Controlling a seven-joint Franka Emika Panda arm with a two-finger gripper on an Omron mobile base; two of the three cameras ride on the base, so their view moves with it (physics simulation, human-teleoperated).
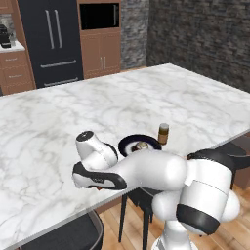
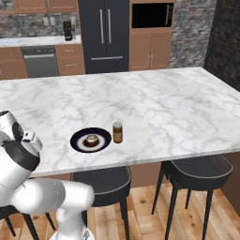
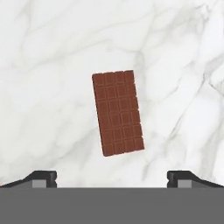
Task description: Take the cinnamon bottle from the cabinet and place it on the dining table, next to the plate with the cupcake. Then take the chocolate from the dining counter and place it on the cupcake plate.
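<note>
In the hand view, the chocolate (image 3: 117,113), a flat reddish-brown bar, lies on the white marble dining table (image 3: 52,65), slightly tilted. My gripper (image 3: 112,177) hangs above it, open and holding nothing, its fingertips (image 3: 41,177) spread wider than the bar. The dark navy plate (image 1: 128,141) (image 2: 77,140) carries the cupcake (image 1: 142,146) (image 2: 92,139) near the table's front edge. The cinnamon bottle (image 1: 163,133) (image 2: 117,132) stands upright just right of the plate. My arm bends low over the table (image 1: 97,107) (image 2: 164,108) left of the plate and hides the chocolate from both base views.
Dark stools (image 2: 197,168) (image 2: 103,180) stand under the table's near edge. At the back wall are a black fridge (image 1: 51,39) (image 2: 105,33) and wooden cabinets (image 1: 100,53) (image 2: 150,47). The marble stretches wide beyond the plate.
</note>
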